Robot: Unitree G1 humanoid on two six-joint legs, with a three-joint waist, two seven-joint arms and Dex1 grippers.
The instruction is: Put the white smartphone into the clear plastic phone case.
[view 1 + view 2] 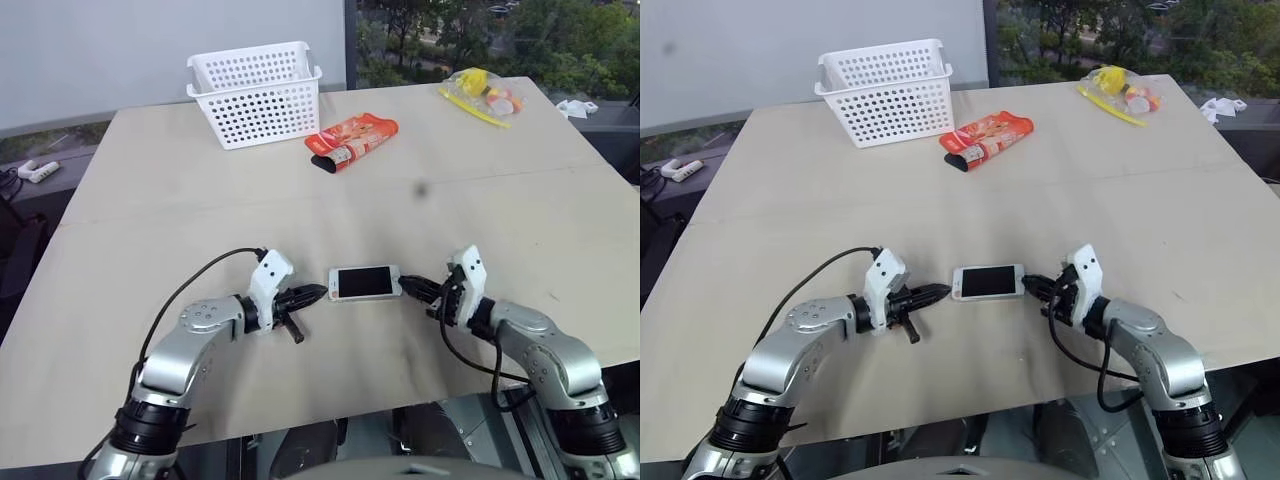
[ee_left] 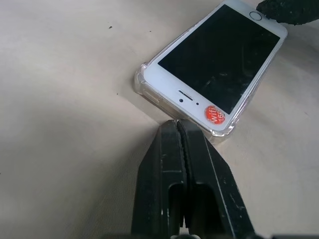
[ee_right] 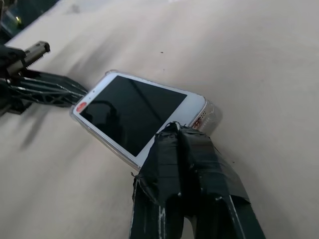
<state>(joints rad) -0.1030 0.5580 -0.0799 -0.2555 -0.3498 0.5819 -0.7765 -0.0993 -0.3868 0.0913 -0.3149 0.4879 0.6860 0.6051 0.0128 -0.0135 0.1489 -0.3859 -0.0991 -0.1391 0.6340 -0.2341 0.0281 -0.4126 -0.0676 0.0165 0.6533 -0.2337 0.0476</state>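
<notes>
Two grippers meet one phone on the pale table (image 1: 200, 200). The white smartphone (image 1: 365, 283) lies flat, screen up, in the gap between them. It sits inside the clear plastic phone case (image 2: 144, 85), whose see-through rim peeks out around the phone's corners and edges.

The left gripper (image 1: 318, 294) has its two black fingers (image 2: 169, 169) pressed tight together, with nothing between them. Their tips come right up to one short end of the phone, the end with a little red sticker (image 2: 215, 115) on the white border. The tips sit against the clear rim at that end, near the corner with the sticker.

The right gripper (image 1: 408, 287) has its two fingers (image 3: 189, 159) squeezed together too, and they hold nothing. Their tips reach the other short end of the phone. In the right wrist view the tips cover part of that end, so I cannot tell if they press on the phone or just hang over its edge.

So the phone has one pair of shut fingers at each short end, pointing at each other along it.

Far past the fingertips, at the back of the table, are a white basket (image 1: 257, 93) with holes, a red snack packet (image 1: 350, 140) and a clear bag (image 1: 482, 93) with yellow things in it.
</notes>
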